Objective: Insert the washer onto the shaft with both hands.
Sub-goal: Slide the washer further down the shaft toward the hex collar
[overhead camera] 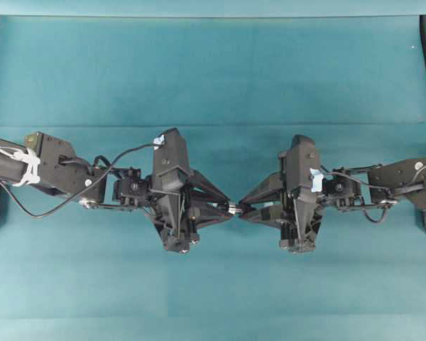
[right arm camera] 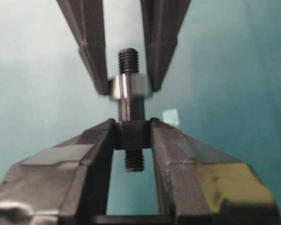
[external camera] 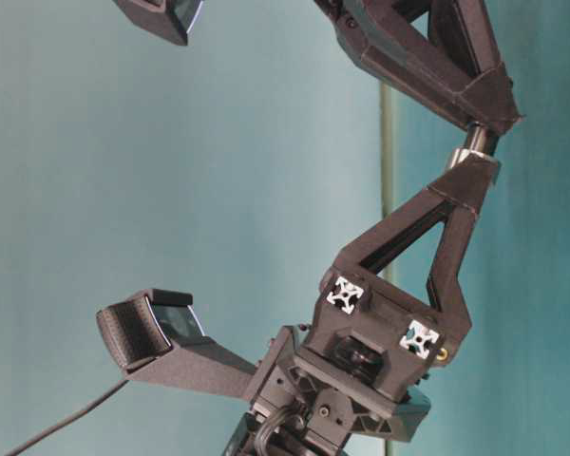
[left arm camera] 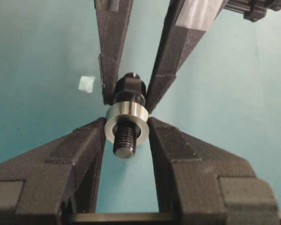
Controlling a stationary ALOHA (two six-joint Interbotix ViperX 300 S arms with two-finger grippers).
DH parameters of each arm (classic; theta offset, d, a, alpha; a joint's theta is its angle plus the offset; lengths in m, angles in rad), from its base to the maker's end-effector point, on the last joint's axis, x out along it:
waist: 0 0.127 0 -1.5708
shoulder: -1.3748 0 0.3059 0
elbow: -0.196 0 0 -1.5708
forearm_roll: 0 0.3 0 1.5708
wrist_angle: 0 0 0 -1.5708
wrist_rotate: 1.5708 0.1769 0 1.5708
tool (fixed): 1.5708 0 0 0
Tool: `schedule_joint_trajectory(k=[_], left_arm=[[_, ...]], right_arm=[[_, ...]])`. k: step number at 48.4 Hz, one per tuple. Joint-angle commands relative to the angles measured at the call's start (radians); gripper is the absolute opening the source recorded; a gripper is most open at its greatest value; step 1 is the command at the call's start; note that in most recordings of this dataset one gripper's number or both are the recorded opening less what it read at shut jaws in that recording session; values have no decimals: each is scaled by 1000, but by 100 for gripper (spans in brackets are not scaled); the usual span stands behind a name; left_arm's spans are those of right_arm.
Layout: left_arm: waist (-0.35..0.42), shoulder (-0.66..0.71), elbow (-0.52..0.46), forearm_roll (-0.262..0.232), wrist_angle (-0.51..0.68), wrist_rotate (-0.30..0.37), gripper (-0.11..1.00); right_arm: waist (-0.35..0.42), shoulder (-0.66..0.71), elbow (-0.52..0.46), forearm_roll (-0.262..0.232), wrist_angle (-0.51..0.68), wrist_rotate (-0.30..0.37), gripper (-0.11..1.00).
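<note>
Above the desk (overhead camera: 213, 71), the left gripper (left arm camera: 127, 123) pinches the small, hard, likely slippery washer (left arm camera: 127, 117) by its rim, already threaded over the stiff shaft (right arm camera: 129, 110), whose collar the right gripper (right arm camera: 132, 133) clamps at 6 o'clock.

Soft, even light with faint shadows; the right wrist view is blurred, the washer (right arm camera: 129, 87) glinting.

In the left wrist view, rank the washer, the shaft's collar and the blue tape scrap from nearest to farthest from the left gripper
1. The washer: gripped between the left gripper fingertips.
2. The shaft collar: just beyond the washer, pinched by the right gripper.
3. The tape scrap: on the cloth below, off to the left.
</note>
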Motion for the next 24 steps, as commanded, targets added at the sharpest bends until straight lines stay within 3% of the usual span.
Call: schedule_joint_trajectory(k=[1,24], left_arm=[[-3,-3,-21,3,-6,5,35],[0,5,-43,3,38,9,35]], right_arm=[[-8,-3,-32,2,-9,-15,0],[-8,3,-46,2,14,-26,0]])
